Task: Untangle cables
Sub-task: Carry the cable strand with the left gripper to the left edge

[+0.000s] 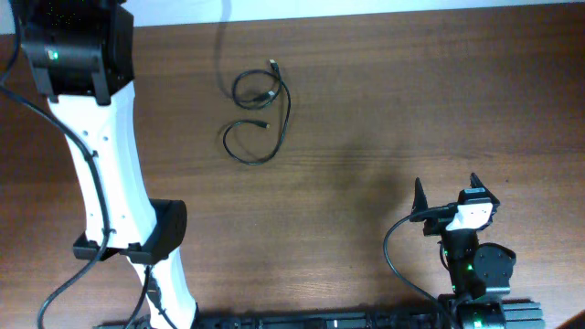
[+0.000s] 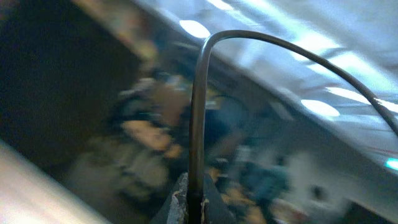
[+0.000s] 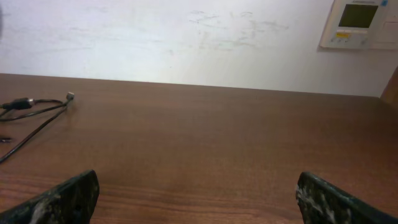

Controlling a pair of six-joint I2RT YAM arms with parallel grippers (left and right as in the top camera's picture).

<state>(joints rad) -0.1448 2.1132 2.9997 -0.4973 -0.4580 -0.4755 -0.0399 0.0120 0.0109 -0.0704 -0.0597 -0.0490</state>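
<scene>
Two loose loops of thin black cable lie on the wooden table: a small one point(image 1: 257, 88) with silver-tipped plugs and a wider one point(image 1: 249, 144) below it. A third strand point(image 1: 220, 50) rises from them past the picture's top edge. My left gripper point(image 2: 194, 200) is lifted high and shut on a thin dark cable point(image 2: 198, 112) that stands up from the jaws and bends right; the background is blurred. My right gripper point(image 1: 448, 194) rests open near the front right, far from the cables. In the right wrist view it point(image 3: 199, 202) holds nothing, and the cables point(image 3: 34, 107) lie far left.
The left arm's white link point(image 1: 110, 155) and black head point(image 1: 78, 46) cover the table's left side. A white wall point(image 3: 186, 37) with a thermostat panel point(image 3: 357, 22) stands behind the table. Bare wood lies between the cables and the right arm's base point(image 1: 475, 274).
</scene>
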